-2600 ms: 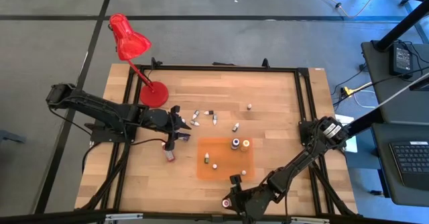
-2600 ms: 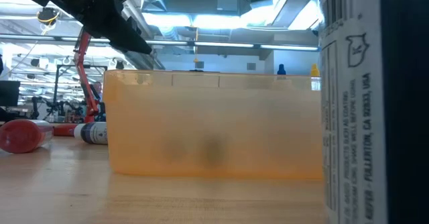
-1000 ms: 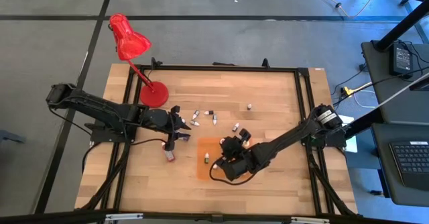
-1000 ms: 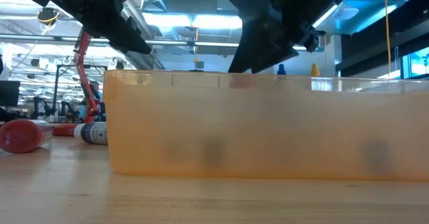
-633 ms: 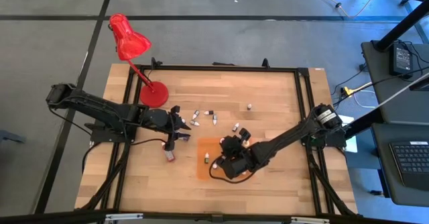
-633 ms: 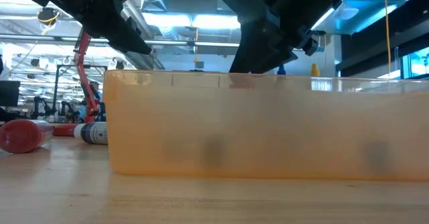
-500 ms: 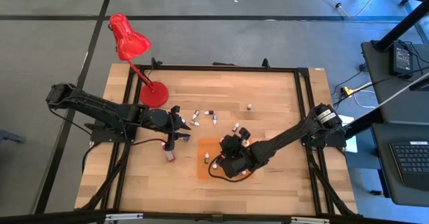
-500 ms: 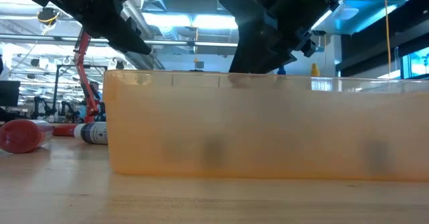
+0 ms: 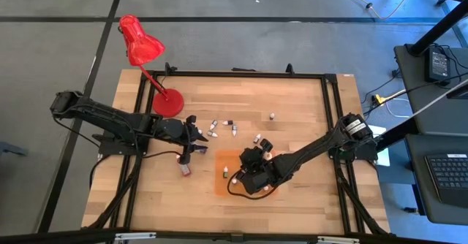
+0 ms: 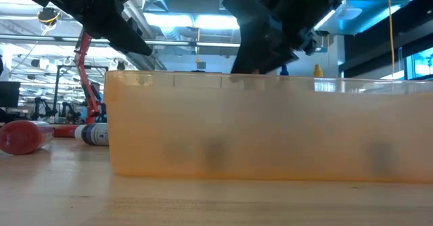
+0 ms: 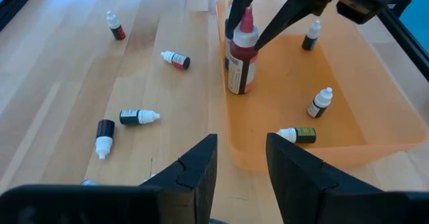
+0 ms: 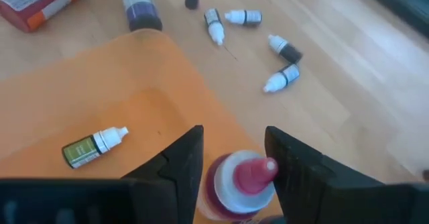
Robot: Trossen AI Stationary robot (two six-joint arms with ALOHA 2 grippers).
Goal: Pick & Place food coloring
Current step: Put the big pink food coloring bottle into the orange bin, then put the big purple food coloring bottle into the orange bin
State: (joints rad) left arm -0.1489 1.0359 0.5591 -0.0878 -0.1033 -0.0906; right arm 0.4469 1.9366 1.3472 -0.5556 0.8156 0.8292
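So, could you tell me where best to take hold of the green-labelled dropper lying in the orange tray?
I'd take the green-labelled dropper across its labelled body, coming straight down from above. It lies flat on its side on the floor of the orange tray, whose walls block a sideways approach, and its white cap is narrower.

In the orange tray I count three small droppers and one red-capped bottle — four in all. On the bare wood I make out six loose droppers — plus two bigger bottles lying down. One red lamp.
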